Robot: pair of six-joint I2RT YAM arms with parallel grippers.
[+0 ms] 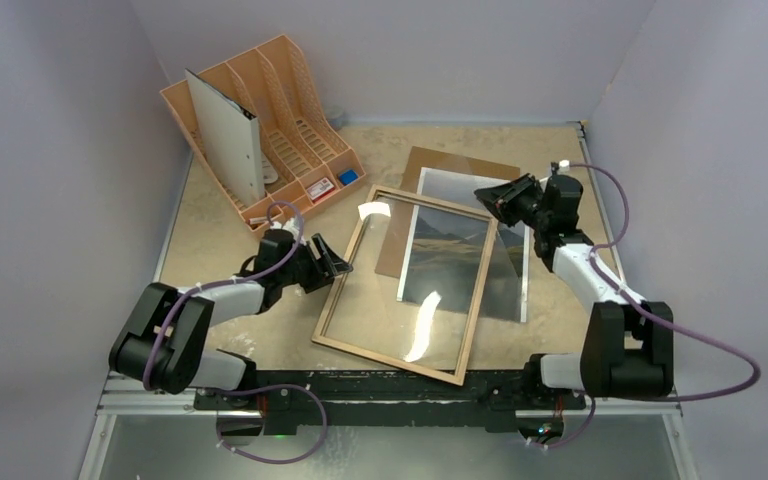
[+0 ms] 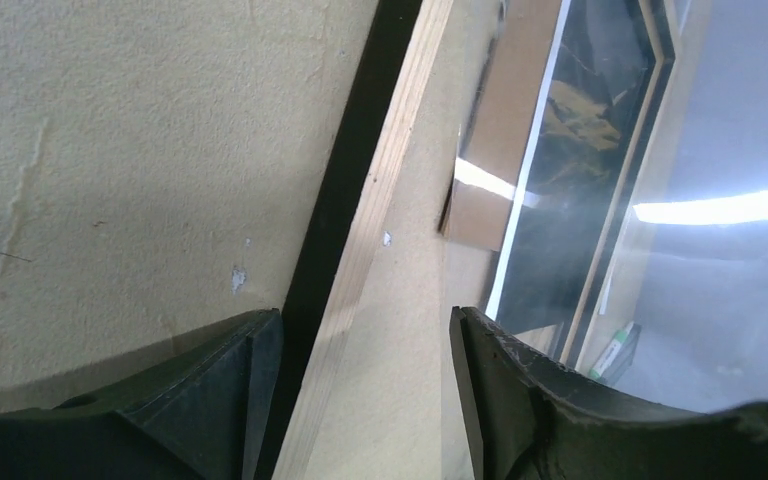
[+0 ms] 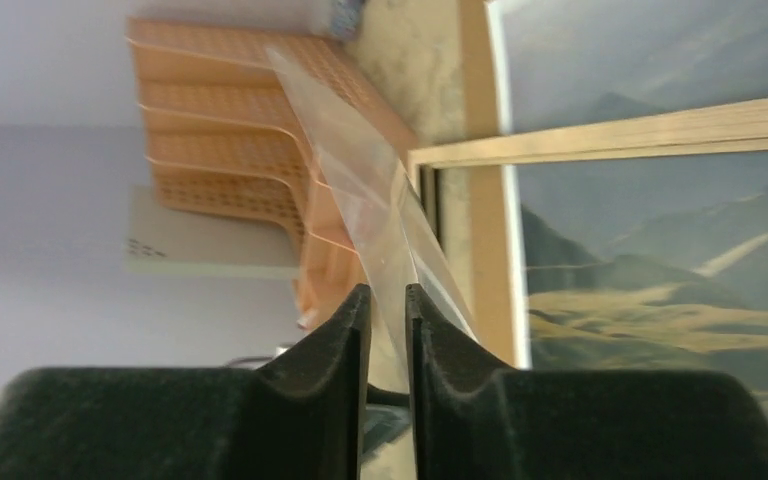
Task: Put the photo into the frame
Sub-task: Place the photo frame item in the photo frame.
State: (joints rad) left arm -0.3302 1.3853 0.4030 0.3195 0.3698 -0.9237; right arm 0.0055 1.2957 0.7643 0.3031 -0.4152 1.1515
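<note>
Currently the large rectangular light-wood picture frame with its glass pane (image 1: 478, 297) lies on the sandy beige tabletop (image 1: 230, 220). Its right part overlaps the large glossy mountain-landscape photo (image 1: 507, 275), which rests face up on the plain brown rectangular backing board (image 1: 450, 160) towards the right rear. The left gripper (image 1: 340, 262) has its jaws apart, straddling the frame's left rim with a gap on only one side. The right gripper (image 1: 482, 198) sits at the frame's far right corner, its jaws drawn close with only a slim gap. A thin clear sheet (image 3: 360, 190) runs into that gap (whether the pads bear on it cannot be told). The step in hand appears to be handling the clear sheet with the right gripper. Close the left jaws squarely on the wooden rim only, keeping the pads off the glass. Move the frame slowly and level, since a one-sided hold on a long rim is likely to twist. Settle the clear sheet before any shift, because a half-pinched sheet may drag. Align the frame's corners with the photo's white border, and avoid sliding the rim across the glossy print.
</note>
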